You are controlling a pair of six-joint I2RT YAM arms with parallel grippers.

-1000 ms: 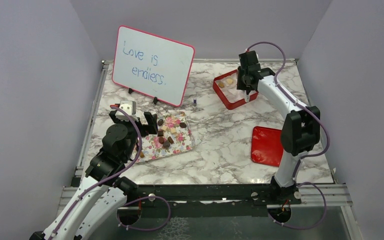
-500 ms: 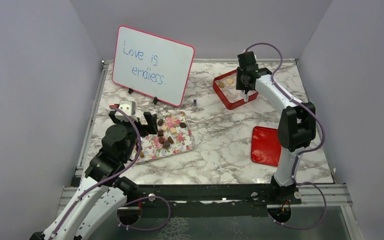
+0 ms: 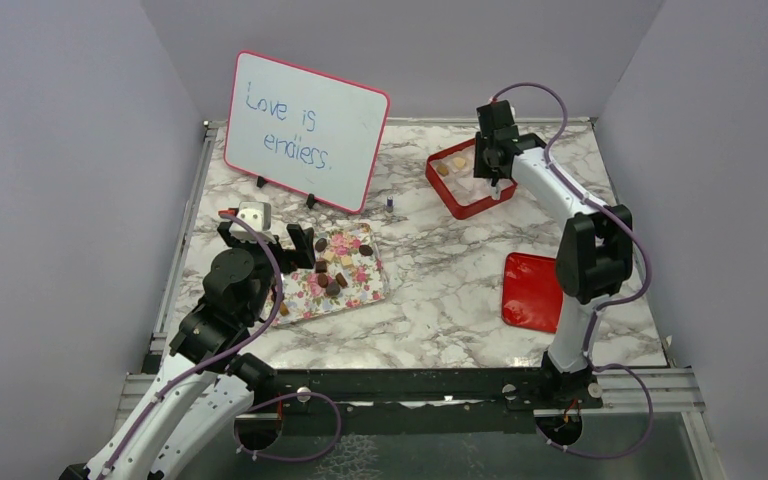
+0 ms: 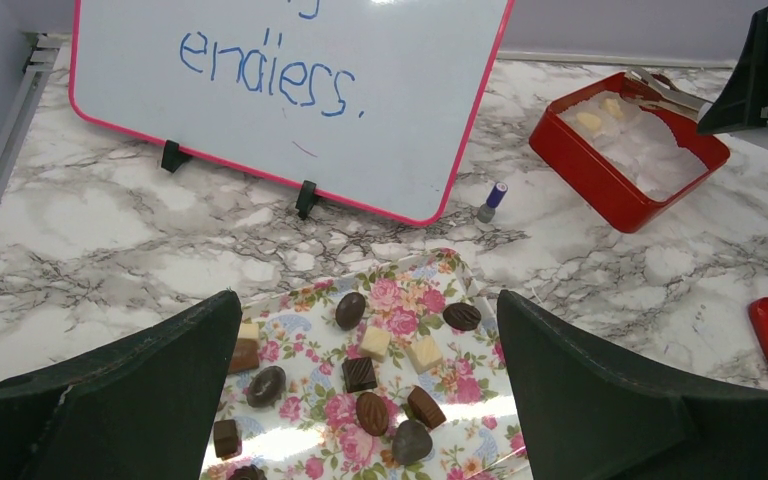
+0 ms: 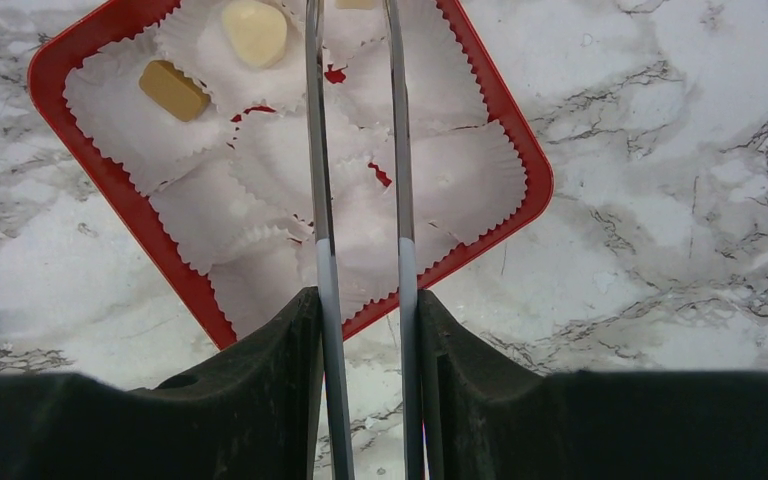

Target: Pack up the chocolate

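Note:
Several chocolates (image 4: 360,375), dark, reddish-brown and pale, lie scattered on a pink floral tray (image 4: 400,295), which the top view shows too (image 3: 360,290). My left gripper (image 4: 365,300) hovers over that tray, open wide and empty; the top view has it at the tray's left end (image 3: 265,240). My right gripper (image 5: 365,310) is shut on metal tongs (image 5: 318,200), whose two arms reach over the red box (image 5: 110,180). A pale chocolate (image 5: 255,30) and a tan one (image 5: 173,90) sit in the box's white paper cups. The tong tips run out of the frame's top.
A whiteboard (image 3: 305,130) stands on feet at the back left. A small blue-capped item (image 3: 388,203) lies between it and the red box (image 3: 460,205). A red lid (image 3: 530,290) lies flat beside the right arm's base.
My right wrist has shifted slightly over the red box, still holding the tongs. The left arm has not moved.

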